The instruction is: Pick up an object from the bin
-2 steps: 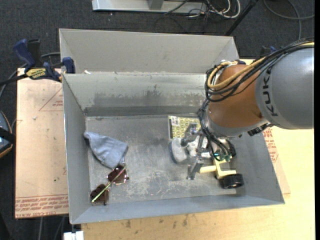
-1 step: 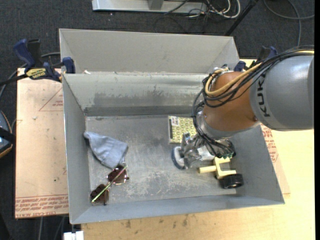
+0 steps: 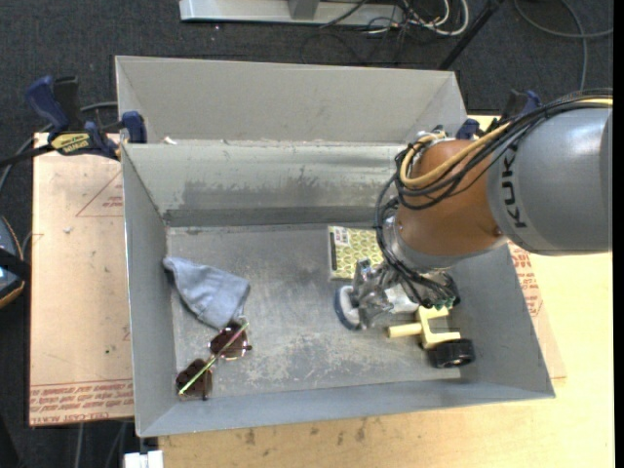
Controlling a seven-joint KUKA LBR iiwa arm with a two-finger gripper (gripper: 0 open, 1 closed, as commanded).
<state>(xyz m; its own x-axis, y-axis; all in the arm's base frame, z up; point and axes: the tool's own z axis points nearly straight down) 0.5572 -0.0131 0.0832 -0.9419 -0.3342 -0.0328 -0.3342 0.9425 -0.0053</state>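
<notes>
My gripper is low over the bin floor, right of the middle, under the orange cover. A small bluish rounded thing lies right against its left side. I cannot tell whether the gripper touches it. Just behind the gripper lies a flat packet with a green and white pattern, partly covered by the arm. To the gripper's right lies a cream T-shaped plastic piece with a black wheel, close to the front right corner.
A crumpled grey-blue cloth lies at the left of the bin. A pair of dark-lensed sunglasses lies in front of it, near the front left corner. The arm reaches in over the right wall.
</notes>
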